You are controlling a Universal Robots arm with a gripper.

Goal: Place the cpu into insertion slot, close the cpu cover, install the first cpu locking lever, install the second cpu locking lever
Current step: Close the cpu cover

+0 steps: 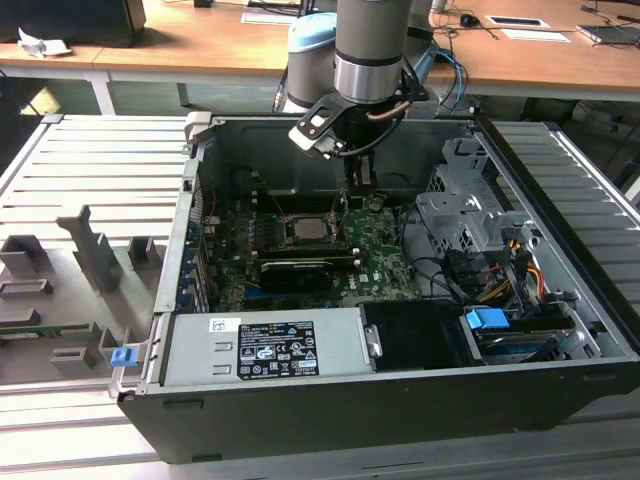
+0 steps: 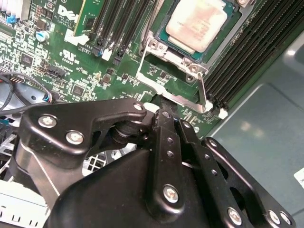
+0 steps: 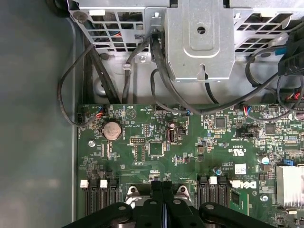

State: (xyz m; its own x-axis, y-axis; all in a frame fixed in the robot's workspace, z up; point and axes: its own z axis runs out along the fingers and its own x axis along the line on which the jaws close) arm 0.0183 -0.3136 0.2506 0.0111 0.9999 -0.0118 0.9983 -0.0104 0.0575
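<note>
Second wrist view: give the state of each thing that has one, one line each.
cpu: seated, face up.
cpu cover: appears lowered around the cpu.
locking lever: latched or not, cannot tell.
gripper: shut, tips close to the cover's edge.

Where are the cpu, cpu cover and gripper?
cpu (image 2: 197, 23): second wrist view, middle of pale face.
cpu cover (image 2: 172, 53): second wrist view, silver frame edge.
gripper (image 3: 163, 186): first wrist view, between the fingertips.

Robotics laboratory: a robot arm (image 1: 372, 50) is standing over an open computer case (image 1: 400, 420) that is lying on a slatted aluminium table (image 1: 90, 160). Grey fixtures (image 1: 90, 250) are sitting at the exterior view's left, and wooden desks (image 1: 200, 40) are running along the far side.
</note>
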